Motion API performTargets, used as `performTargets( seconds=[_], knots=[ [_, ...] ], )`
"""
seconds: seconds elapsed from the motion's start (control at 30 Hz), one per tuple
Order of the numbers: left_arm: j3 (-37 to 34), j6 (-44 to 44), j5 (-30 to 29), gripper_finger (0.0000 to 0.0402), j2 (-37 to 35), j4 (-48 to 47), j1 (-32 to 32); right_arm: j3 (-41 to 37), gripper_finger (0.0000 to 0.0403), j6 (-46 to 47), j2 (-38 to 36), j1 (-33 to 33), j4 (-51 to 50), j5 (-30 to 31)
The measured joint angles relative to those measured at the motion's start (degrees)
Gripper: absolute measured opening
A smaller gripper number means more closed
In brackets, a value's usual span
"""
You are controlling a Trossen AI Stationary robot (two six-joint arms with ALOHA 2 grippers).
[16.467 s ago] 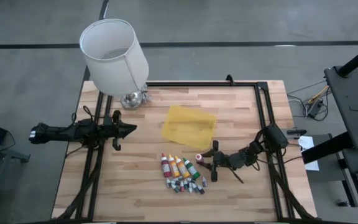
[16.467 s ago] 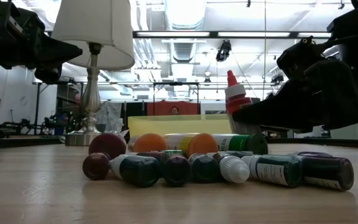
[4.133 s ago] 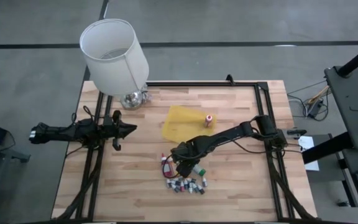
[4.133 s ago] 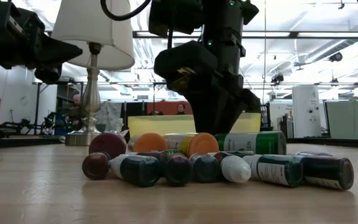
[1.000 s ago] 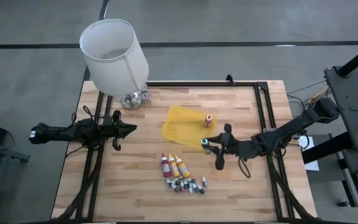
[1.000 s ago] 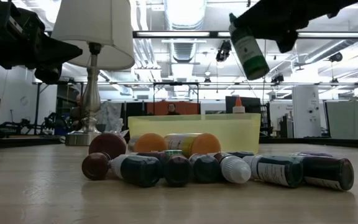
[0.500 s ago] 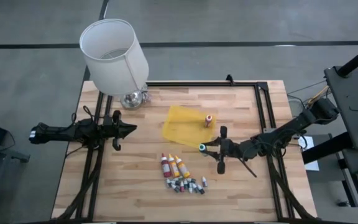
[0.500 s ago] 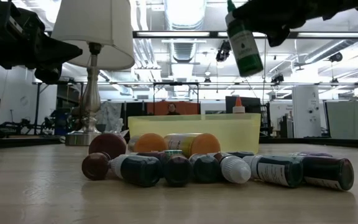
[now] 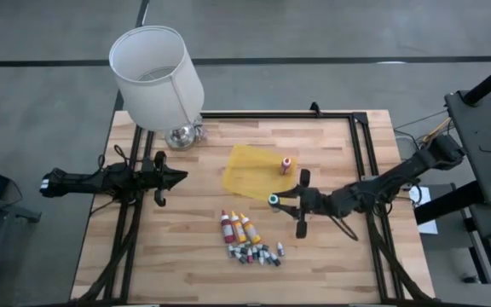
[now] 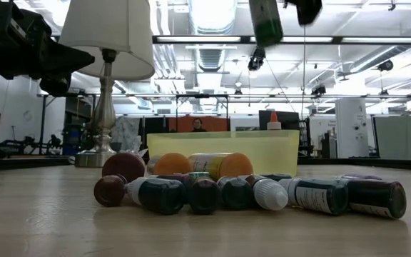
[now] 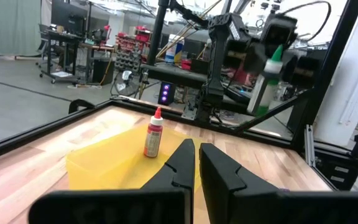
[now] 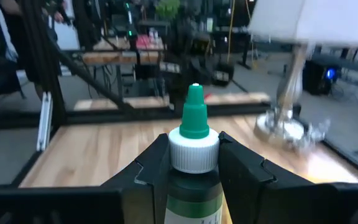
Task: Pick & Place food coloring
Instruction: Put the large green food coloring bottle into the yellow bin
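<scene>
My right gripper (image 9: 281,203) is shut on a green food coloring bottle (image 10: 266,21) with a white collar, high above the table just off the near right corner of the yellow tray (image 9: 254,170). One red bottle (image 11: 153,134) stands upright in the tray. Red, orange and yellow bottles (image 9: 239,228) lie side by side on the table near the front, with several small vials (image 9: 256,253) in front of them. My left gripper (image 11: 196,157) is shut on nothing at the table's left edge. My right gripper pinches the green bottle's body just under its white collar (image 12: 194,163), one finger (image 12: 156,163) on each side. The fingers reach in level from the table's right side. The bottle stands nearly upright, green tip up, lifted well clear of the table.
A lamp with a white shade (image 9: 156,77) stands at the far left corner on a metal base (image 9: 181,136). A black frame rail (image 9: 361,162) runs along the table's edges. Bare wood lies between the tray and the lying bottles.
My right gripper has risen with the green bottle and shifted a little toward the table's left edge. Its wrist has rolled, so the bottle has gone from leaning to nearly upright. The gripper has stayed shut on the bottle.
</scene>
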Motion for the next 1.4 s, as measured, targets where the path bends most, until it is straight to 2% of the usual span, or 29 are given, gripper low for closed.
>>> performTargets(
  seconds=[0.27, 0.43, 0.8, 0.93, 1.03, 1.27, 1.4],
  knots=[
    [0.0, 0.0, 0.0, 0.0000, 0.0, 0.0, 0.0, 6.2, 0.0105, -0.3, 0.0, -0.4, -0.7, -0.8],
    [0.0, 0.0, 0.0, 0.0000, 0.0, 0.0, 0.0, 9.3, 0.0105, 3.0, 0.0, -0.8, -1.6, -0.8],
    [0.0, 0.0, 0.0, 0.0000, 0.0, 0.0, 0.0, 18.0, 0.0105, 9.2, 0.0, -1.4, -19.1, -0.5],
    [0.0, -0.5, 0.0, 0.0000, 0.0, 1.0, 0.0, 19.8, 0.0105, 9.7, 0.0, -1.5, -21.0, -0.5],
    [0.0, -6.7, 0.0, 0.0000, 0.0, 3.5, 0.0, 20.7, 0.0105, 9.7, 0.0, -1.5, -21.9, -0.5],
    [0.0, -34.3, 0.0, 0.0000, 0.0, 10.1, 0.0, 20.9, 0.0105, 9.9, 0.0, -1.7, -21.7, -0.4],
    [0.0, -41.7, -0.1, 0.0000, 0.0, 11.4, 0.0, 20.2, 0.0105, 11.5, 0.0, -2.0, -21.9, 0.9]
  ],
)
